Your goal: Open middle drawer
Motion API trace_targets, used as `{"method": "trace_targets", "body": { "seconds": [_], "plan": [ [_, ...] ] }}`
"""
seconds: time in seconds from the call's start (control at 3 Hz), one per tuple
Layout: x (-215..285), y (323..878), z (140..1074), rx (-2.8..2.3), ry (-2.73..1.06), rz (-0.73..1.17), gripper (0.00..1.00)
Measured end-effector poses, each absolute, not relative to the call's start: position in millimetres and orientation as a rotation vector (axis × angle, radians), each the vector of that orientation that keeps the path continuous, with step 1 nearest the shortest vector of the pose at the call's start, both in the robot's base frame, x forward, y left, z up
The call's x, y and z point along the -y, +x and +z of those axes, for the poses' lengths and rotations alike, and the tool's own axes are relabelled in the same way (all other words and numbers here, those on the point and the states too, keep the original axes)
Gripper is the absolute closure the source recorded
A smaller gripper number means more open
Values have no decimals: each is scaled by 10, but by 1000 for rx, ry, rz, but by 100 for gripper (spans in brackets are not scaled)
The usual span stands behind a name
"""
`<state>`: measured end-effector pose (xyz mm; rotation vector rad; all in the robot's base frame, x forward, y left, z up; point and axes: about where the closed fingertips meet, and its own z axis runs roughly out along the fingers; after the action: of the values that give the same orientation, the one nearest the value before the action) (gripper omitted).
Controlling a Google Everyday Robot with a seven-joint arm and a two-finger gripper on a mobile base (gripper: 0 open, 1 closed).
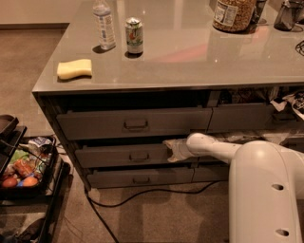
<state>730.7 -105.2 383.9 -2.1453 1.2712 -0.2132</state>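
The middle drawer is a dark-grey flat front with a small loop handle at its centre. It sits between a taller drawer above and a slimmer one below, and stands out a little from the cabinet with a dark gap above it. My gripper is at the right end of the drawer front, at its upper edge, well right of the handle. The white arm reaches to it from the lower right.
The taller top drawer and the slim bottom drawer are partly out. On the counter stand a yellow sponge, a water bottle, a can and a jar. A black cart with snacks is at the left. A cable lies on the floor.
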Motion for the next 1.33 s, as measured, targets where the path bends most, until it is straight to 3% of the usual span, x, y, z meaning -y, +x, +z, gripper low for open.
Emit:
{"method": "trace_targets", "body": {
  "seconds": [1.33],
  "plan": [
    [1059,7230,3845,-1301,-2156,-151,100]
  ]
}}
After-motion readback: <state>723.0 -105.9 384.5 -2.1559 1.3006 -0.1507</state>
